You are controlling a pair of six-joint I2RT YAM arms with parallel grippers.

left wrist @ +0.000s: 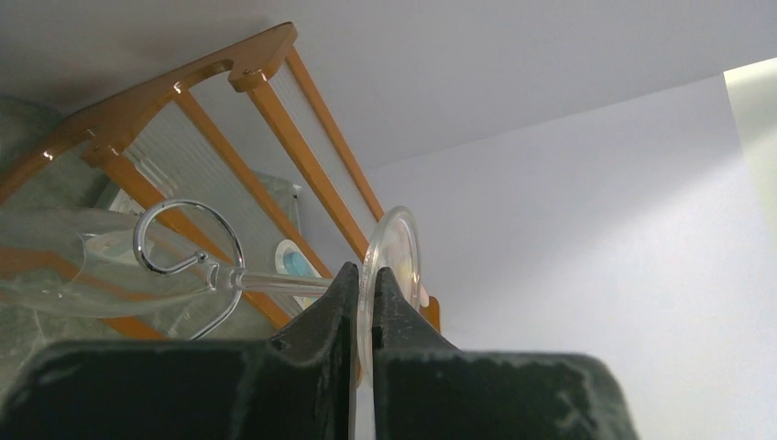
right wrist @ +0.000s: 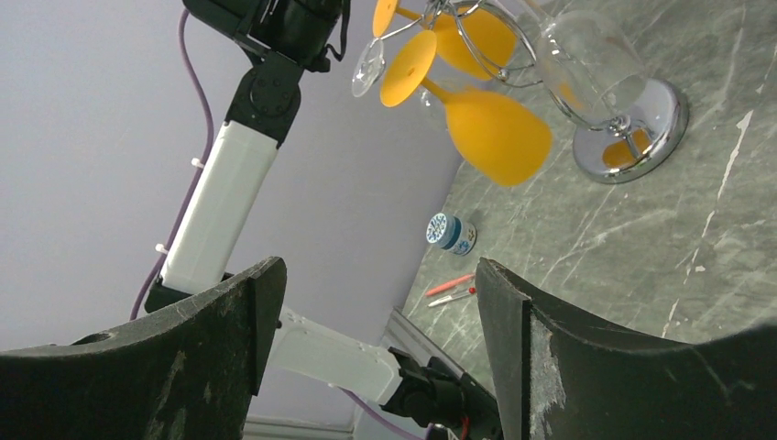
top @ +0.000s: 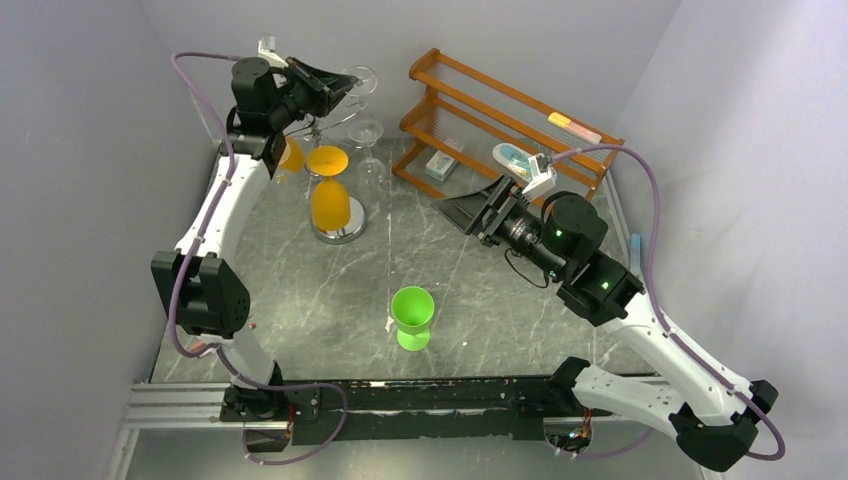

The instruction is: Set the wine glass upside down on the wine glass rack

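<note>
Left pincer (left wrist: 365,280) clamped tight on the round foot of the clear stemmed wine glass (left wrist: 275,282) — glass hanging upside down, its stem crossing a curled loop atop the shiny silver wire rack (left wrist: 183,203). Right pincer (right wrist: 377,270) gapes wide, holding nothing — poised above the dark marbled counter (top: 480,300), apart from the rack.

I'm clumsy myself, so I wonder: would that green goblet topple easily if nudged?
Probably, if nudged high: the green goblet stands upright, a wide bowl on a narrow stem. It looks like opaque plastic, so likely light and unlikely to shatter.
</note>
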